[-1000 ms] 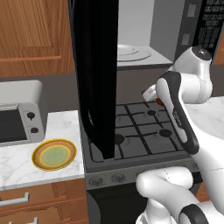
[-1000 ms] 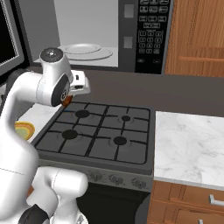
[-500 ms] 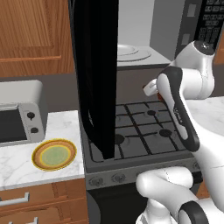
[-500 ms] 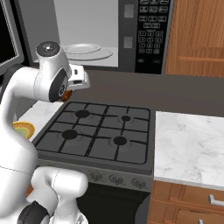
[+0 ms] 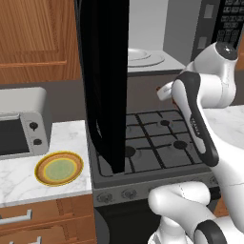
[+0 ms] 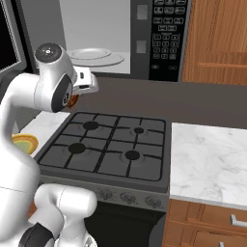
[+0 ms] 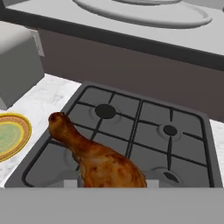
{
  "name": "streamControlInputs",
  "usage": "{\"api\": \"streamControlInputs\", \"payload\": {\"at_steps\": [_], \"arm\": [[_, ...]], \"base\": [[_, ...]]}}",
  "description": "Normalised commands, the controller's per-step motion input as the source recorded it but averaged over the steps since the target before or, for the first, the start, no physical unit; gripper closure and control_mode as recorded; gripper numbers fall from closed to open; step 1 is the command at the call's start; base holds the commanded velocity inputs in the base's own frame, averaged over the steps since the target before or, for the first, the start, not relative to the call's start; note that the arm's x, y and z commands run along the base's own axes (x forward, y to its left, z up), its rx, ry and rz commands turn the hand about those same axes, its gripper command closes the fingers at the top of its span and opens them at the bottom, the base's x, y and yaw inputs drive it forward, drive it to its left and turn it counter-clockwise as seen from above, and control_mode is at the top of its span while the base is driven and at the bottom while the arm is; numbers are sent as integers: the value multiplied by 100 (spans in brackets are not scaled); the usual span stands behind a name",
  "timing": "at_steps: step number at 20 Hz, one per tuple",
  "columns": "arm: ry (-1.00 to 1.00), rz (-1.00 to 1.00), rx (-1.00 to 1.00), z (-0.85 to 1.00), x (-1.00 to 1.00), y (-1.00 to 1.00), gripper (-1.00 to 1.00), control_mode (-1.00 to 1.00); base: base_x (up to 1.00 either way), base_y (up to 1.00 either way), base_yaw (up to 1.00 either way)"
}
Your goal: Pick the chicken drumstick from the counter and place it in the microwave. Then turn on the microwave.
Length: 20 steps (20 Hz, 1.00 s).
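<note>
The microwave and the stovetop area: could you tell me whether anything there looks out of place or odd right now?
Nothing is spilled or damaged. The microwave door stands wide open over the gas stovetop, as the task needs. The chicken drumstick hangs above the burners in the gripper. The yellow plate lies flat on the counter.

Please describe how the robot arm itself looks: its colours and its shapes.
The arm is glossy white, built of thick rounded segments. A black band edges the forearm link, and a dark grey round cap sits on one joint. The hand end is a small white block. No cables can be seen, but there is small lettering on the black band.
</note>
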Motion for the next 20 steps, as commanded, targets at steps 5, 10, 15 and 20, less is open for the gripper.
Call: {"api": "streamControlInputs", "payload": {"at_steps": [5,10,15,20], "arm": [[-2,-2,0,22,0,0,100,-100],[-3,-2,0,22,0,0,100,-100],[-8,-1,0,16,0,0,100,-100],[-9,-1,0,11,0,0,100,-100]], "base": [[0,0,0],[0,0,0],[0,0,0],[0,0,0]]}}
